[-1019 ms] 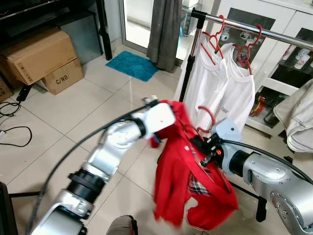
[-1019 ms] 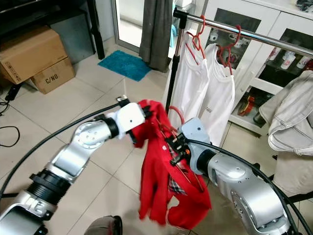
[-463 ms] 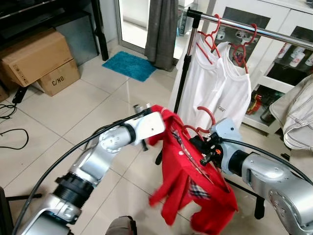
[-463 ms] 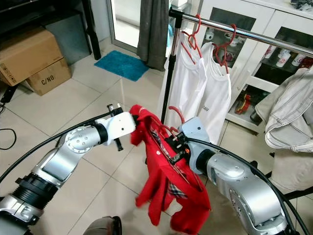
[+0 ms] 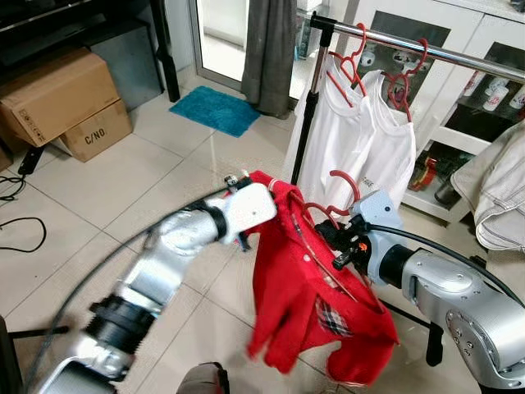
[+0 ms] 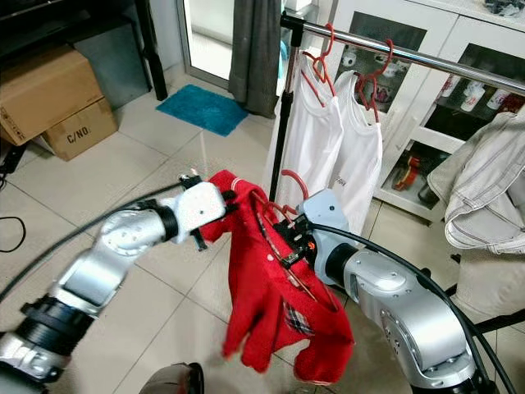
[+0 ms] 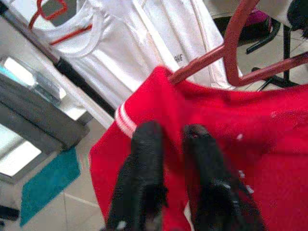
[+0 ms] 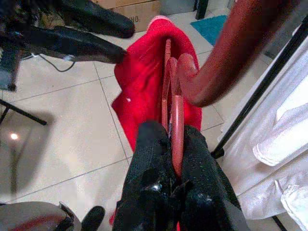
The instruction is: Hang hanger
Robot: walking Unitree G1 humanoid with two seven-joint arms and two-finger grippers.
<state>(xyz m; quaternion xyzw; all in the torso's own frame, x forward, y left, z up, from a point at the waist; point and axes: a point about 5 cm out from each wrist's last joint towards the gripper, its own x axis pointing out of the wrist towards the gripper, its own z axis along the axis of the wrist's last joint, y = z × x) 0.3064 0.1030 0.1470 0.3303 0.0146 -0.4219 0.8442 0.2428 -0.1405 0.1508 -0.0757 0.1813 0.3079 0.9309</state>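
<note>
While the hanger (image 5: 344,215), bearing a red shirt (image 5: 308,308), is clamped by the right gripper (image 8: 172,159) below the rail (image 5: 426,51), with the left gripper open at the shirt's shoulder, a lift onto the rail is judged the next move.

Camera layout: head stereo pair plus two wrist cameras.
Both eye views look forward and down, sharing the clothes rail (image 5: 426,48) at 1 o'clock; each wrist view sights closely along its fingers at the red garment (image 7: 269,144).

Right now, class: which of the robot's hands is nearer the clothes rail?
Right. The right hand, clamped on the red hanger, sits just below and in front of the clothes rail; the left hand is by the red shirt farther out.
</note>
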